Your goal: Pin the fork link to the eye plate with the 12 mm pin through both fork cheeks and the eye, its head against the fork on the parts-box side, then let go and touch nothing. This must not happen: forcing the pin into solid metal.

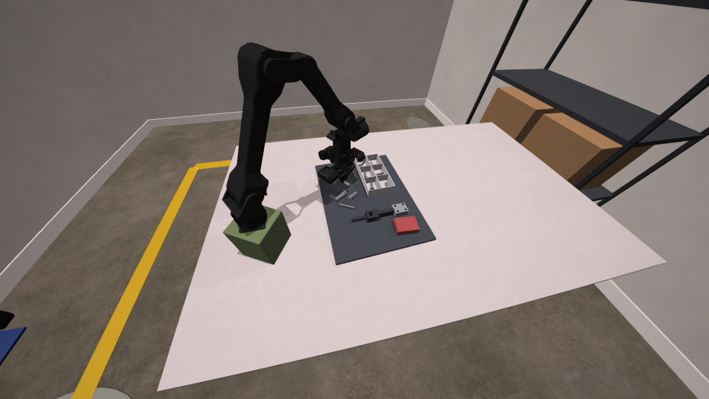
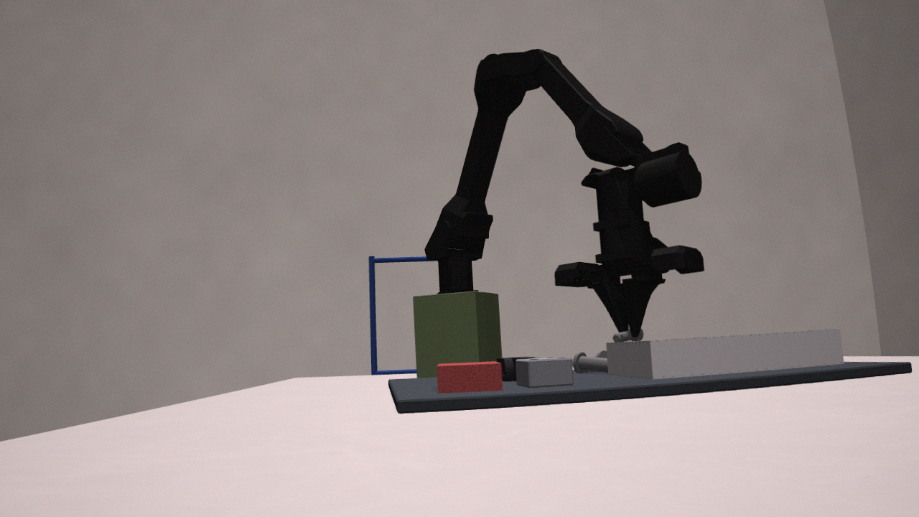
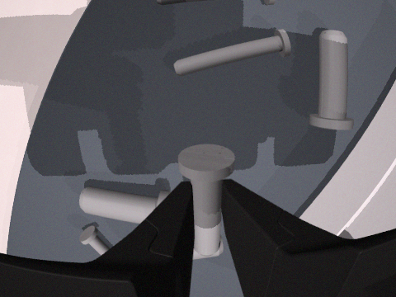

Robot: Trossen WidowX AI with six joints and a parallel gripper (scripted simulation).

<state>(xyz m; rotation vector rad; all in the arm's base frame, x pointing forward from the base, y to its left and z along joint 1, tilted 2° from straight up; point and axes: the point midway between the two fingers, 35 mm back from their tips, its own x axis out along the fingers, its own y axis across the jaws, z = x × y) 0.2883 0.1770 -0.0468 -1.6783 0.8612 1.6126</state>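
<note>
Pin lifted off the mat

The hand (image 3: 208, 214) is clenched on a headed pin (image 3: 207, 193), above the dark mat (image 1: 376, 238) beside the parts box (image 1: 375, 174); other pins (image 3: 233, 54) lie loose below.

Grey walls (image 1: 123, 59), concrete floor (image 1: 74, 238), yellow stripe (image 1: 133, 277), dark shelving (image 1: 585, 101).

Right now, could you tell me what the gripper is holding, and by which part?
The gripper is shut on a headed pin, clamped on its shank just below the head.

High corner overview, low tabletop side view, close downward wrist view, all sharing the mat (image 1: 366, 243).
</note>
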